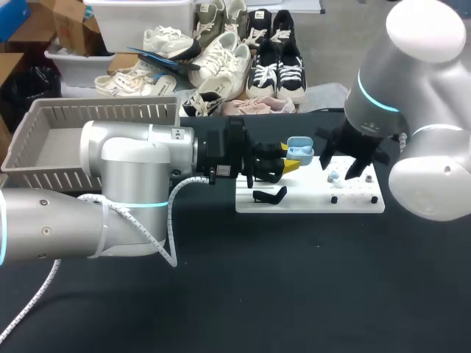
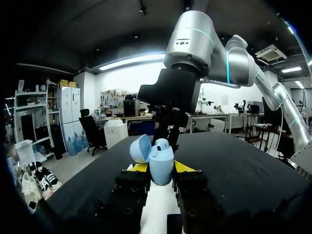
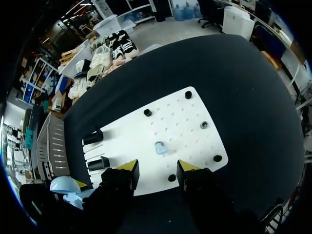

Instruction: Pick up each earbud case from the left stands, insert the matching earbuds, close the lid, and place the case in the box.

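- The left gripper (image 2: 161, 170) is closed on the pale blue case (image 2: 161, 166), with one yellow-tipped finger on each side.
- The case is upright in the air with its lid (image 2: 139, 148) swung open. It is over the left end of the white board (image 1: 309, 200), near the black stands (image 3: 92, 137).
- The right gripper (image 3: 157, 168) hangs above the board just beside the case, fingers apart and holding nothing.
- A pale blue earbud (image 3: 160, 147) lies on the board ahead of the right gripper's fingers, among black pegs (image 3: 147, 112).
- The grey box (image 1: 44, 136) sits at the far left of the worktop (image 1: 294, 294), partly hidden by the left arm and well apart from the board.
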Controlling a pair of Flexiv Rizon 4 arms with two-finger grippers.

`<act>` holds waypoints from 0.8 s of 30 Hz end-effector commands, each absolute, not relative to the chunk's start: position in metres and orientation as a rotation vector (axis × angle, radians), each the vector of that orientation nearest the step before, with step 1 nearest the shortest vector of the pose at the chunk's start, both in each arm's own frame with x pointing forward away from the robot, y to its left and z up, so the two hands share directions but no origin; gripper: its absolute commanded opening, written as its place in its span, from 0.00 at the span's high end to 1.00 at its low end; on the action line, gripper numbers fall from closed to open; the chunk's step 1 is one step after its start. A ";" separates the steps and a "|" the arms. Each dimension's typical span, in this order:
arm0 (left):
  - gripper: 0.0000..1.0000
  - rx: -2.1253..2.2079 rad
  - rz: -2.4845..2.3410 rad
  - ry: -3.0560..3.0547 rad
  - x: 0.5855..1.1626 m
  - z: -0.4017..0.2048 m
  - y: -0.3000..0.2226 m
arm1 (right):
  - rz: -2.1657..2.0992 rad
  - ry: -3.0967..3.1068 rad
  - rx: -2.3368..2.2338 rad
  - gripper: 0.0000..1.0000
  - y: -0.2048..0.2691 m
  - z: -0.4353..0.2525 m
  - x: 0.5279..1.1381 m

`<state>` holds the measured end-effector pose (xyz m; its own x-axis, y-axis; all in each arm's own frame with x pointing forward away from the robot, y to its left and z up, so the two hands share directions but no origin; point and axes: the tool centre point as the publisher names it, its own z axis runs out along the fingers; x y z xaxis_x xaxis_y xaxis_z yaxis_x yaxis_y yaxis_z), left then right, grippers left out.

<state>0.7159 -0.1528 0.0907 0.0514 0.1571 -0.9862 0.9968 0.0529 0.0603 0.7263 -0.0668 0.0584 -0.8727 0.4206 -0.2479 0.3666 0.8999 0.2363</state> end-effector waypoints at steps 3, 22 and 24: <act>1.00 1.301 -1.043 1.307 0.715 0.090 -0.153 | 0.267 2.762 0.600 0.52 -0.068 0.053 0.729; 1.00 1.301 -1.043 1.307 0.715 0.090 -0.153 | 0.316 2.790 0.599 0.54 -0.072 0.035 0.739; 1.00 1.301 -1.043 1.307 0.715 0.090 -0.153 | 0.315 2.794 0.598 0.54 -0.071 0.034 0.739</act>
<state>0.7159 -0.1528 0.0907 0.0514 0.1571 -0.9862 0.9968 0.0529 0.0604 0.7345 -0.0735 0.0361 -0.8769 0.4278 -0.2191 0.3674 0.8905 0.2683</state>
